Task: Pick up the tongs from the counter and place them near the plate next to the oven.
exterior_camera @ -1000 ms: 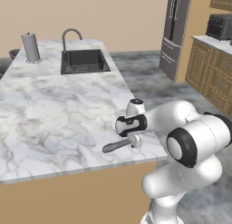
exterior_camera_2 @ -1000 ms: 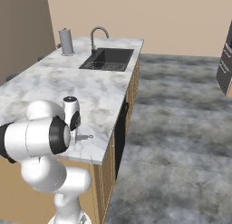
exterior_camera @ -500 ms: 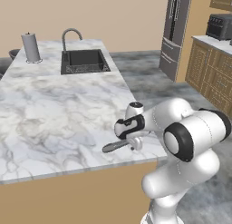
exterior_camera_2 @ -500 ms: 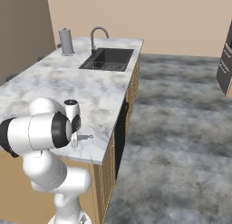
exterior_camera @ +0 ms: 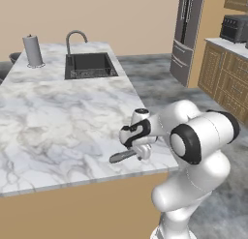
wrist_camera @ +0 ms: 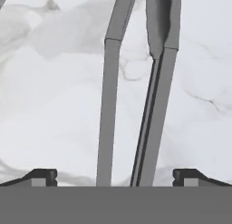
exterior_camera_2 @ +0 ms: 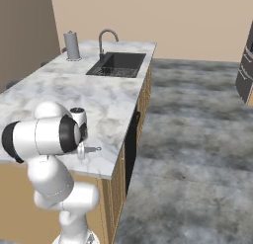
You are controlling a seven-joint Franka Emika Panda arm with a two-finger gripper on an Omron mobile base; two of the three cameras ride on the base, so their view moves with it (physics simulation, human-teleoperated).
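The dark grey tongs (exterior_camera: 123,156) lie flat on the white marble counter (exterior_camera: 58,117) close to its near right corner. My gripper (exterior_camera: 141,151) points down over them, at their right end. In the hand view the gripper (wrist_camera: 115,175) is open, its fingertips (wrist_camera: 44,175) spread wide with both arms of the tongs (wrist_camera: 154,109) running up between them. From the right base view the thin tip of the tongs (exterior_camera_2: 94,149) pokes out beside the gripper (exterior_camera_2: 81,152), near the edge of the counter (exterior_camera_2: 99,95). The plate is out of view.
A dark sink (exterior_camera: 89,65) with a curved faucet (exterior_camera: 75,37) sits at the counter's far end, and a paper towel roll (exterior_camera: 33,51) stands to its left. A steel fridge (exterior_camera: 186,35) and wooden cabinets (exterior_camera: 225,83) with a toaster oven (exterior_camera: 236,28) line the right wall.
The hand has come down a little toward the tongs and the counter. The tongs lie where they were.
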